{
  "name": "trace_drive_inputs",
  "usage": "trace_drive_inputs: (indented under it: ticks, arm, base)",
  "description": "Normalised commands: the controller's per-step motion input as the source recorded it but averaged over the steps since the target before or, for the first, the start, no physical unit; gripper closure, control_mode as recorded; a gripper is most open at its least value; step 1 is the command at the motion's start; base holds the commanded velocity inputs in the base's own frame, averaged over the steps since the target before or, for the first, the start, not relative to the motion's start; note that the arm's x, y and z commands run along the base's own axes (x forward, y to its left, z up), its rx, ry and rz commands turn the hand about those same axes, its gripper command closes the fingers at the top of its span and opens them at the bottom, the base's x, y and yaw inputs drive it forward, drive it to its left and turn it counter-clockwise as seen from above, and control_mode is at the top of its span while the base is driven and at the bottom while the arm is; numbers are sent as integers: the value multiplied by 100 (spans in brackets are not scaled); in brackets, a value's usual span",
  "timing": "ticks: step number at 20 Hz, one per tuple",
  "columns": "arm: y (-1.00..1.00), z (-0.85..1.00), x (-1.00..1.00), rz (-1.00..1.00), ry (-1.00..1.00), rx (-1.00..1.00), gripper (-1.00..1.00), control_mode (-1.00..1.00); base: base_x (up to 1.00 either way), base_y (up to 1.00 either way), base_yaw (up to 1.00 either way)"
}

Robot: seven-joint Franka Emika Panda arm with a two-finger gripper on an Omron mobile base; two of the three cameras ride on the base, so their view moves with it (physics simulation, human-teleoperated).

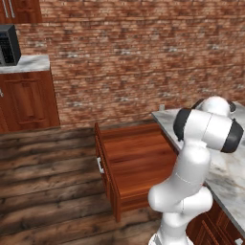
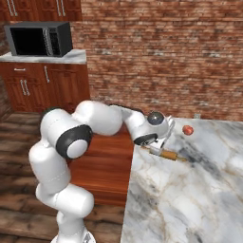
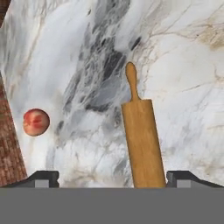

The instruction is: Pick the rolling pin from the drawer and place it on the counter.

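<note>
2 finger tips seen wide apart in hand view, gripper [image 3: 112, 178] open, nothing clasped; arm stretched forward and low from base over counter [image 2: 199, 199] edge; rolling pin [image 3: 141, 135] laid flat on marble between tips; reddish round object [image 3: 36, 122] set apart on slab; drawer [image 1: 129, 162] pulled open beside counter.

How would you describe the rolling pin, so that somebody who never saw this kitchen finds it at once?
Look at the big marble counter beside the open drawer. Near the counter's edge, just under the tool, lies the rolling pin. It is a slim tan wooden cylinder with thin handle pegs, unlike the small round red fruit behind it.
</note>
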Motion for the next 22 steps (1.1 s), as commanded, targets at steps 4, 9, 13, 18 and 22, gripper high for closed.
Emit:
trace_drive_inputs:
  ticks: [4, 9, 13, 18, 22]
  arm:
    - [36, 100, -62, 32, -7, 0, -100, -100]
    - [88, 100, -29, 55, 9, -17, -100, -100]
    - [100, 100, -42, 61, 30, -43, -100, -100]
    - [100, 75, -44, 53, 28, -45, -100, -100]
    - [100, 16, -47, 43, 6, -45, -100, -100]
  base:
    - [0, 0, 0]
    - [0, 0, 0]
    - [0, 0, 0]
    - [0, 0, 0]
    - [0, 0, 0]
